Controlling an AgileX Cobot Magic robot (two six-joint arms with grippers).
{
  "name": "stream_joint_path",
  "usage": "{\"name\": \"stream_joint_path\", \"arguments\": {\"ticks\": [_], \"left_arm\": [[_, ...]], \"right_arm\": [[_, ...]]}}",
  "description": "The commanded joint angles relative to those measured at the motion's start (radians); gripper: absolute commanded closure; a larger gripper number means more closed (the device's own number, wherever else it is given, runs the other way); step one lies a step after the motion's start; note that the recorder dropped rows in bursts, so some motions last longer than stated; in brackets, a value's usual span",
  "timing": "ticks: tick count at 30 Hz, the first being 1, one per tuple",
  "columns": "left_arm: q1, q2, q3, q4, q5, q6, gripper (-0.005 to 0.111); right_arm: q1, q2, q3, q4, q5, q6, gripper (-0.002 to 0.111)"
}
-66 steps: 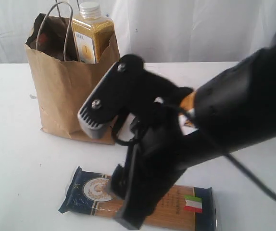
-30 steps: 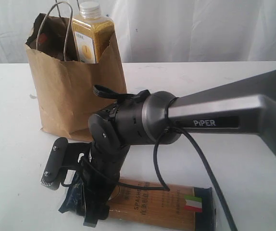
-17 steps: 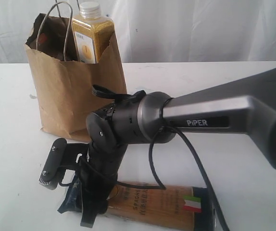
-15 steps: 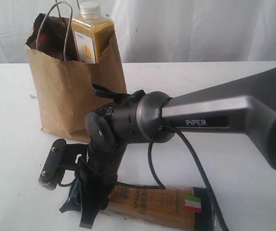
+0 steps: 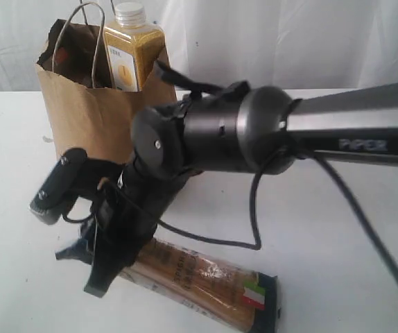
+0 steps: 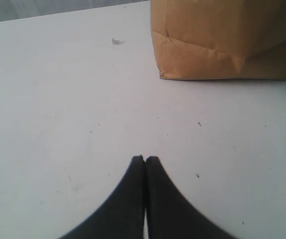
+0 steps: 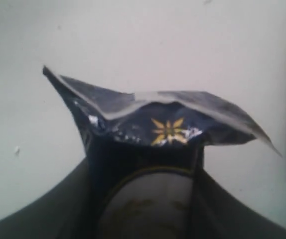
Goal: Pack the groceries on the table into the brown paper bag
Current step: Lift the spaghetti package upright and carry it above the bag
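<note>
The brown paper bag [image 5: 81,125] stands upright at the back left of the table [image 5: 344,236]. The yellow-grain bottle [image 5: 133,48] pokes out of its top. My right gripper [image 5: 71,243] is shut on the blue end of the spaghetti packet [image 5: 199,281], and that end is raised off the table while the flag end rests low. In the right wrist view the packet's crumpled blue end [image 7: 163,124] sits between the fingers of the right gripper [image 7: 145,194]. My left gripper [image 6: 144,159] is shut and empty, well above the table [image 6: 58,99], short of the bag [image 6: 222,40]. The other groceries are hidden.
The right arm's thick body [image 5: 227,139] and its looping black cable [image 5: 254,229] cover the middle of the exterior view and part of the bag. A white curtain [image 5: 289,41] hangs behind the table. A tiny scrap [image 6: 115,41] lies beside the bag.
The right gripper came down over the packet's blue end, closed on it, then rose and shifted left. The packet's blue end is lifted and the packet now lies slanted.
</note>
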Motion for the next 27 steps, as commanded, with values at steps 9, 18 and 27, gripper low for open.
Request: {"name": "stream_joint_path", "arguments": {"ticks": [9,18,27], "left_arm": [[0.004,-0.005,0.003,-0.001,-0.003,0.001,0.107],[0.004,-0.005,0.003,-0.001,-0.003,0.001,0.107],[0.004,-0.005,0.003,-0.001,-0.003,0.001,0.107]], "right_arm": [[-0.002,-0.439,0.008,0.03,-0.028,0.196,0.108],[-0.002,-0.729,0.139,0.017,-0.449,0.382,0.108],[-0.002,-0.818,0.124,0.007,-0.638,0.382,0.108]]}}
